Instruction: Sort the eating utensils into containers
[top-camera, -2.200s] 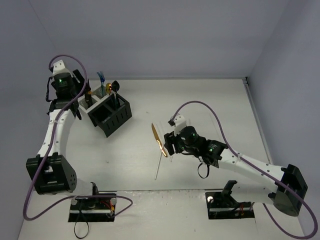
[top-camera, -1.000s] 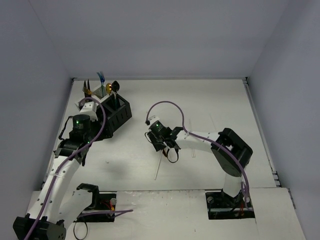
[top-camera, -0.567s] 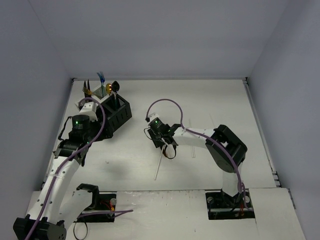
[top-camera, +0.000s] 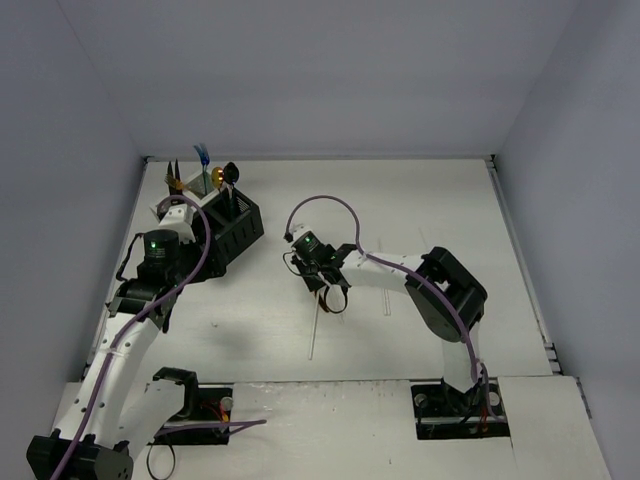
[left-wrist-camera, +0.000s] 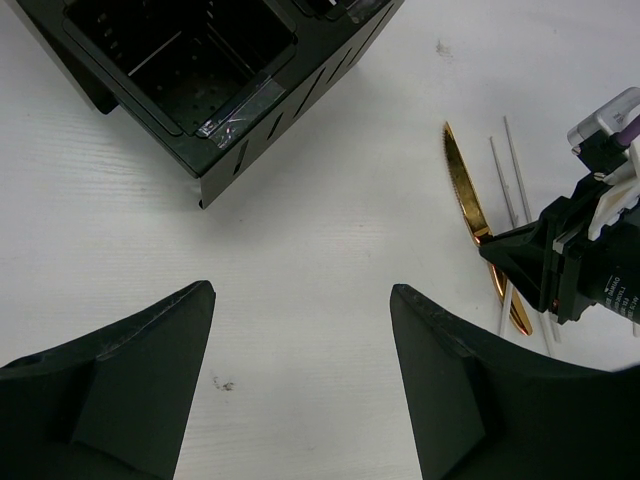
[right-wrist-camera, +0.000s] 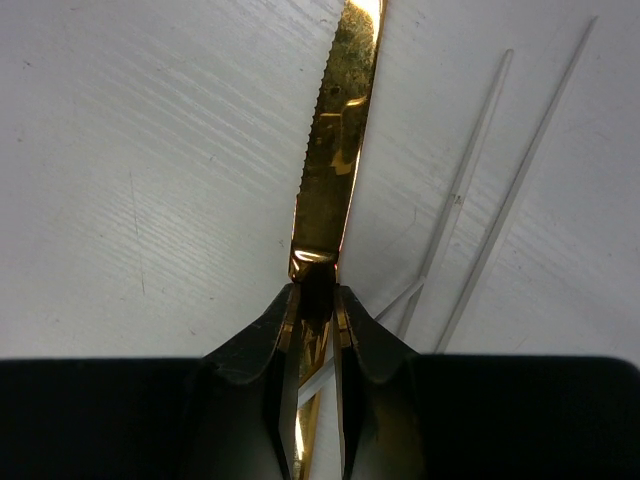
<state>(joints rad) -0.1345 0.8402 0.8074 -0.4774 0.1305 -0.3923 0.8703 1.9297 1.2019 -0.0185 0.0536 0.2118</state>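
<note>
Your right gripper (right-wrist-camera: 316, 312) pinches the gold knife (right-wrist-camera: 338, 140) by its handle. Your left gripper (left-wrist-camera: 300, 335) hangs spread wide near the black bin (left-wrist-camera: 292, 108).

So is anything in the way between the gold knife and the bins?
Nothing visible. The right gripper pinches the knife by its handle, and only bare table lies between it and the bins. The left gripper hangs open near the bins, seemingly off that path.
</note>
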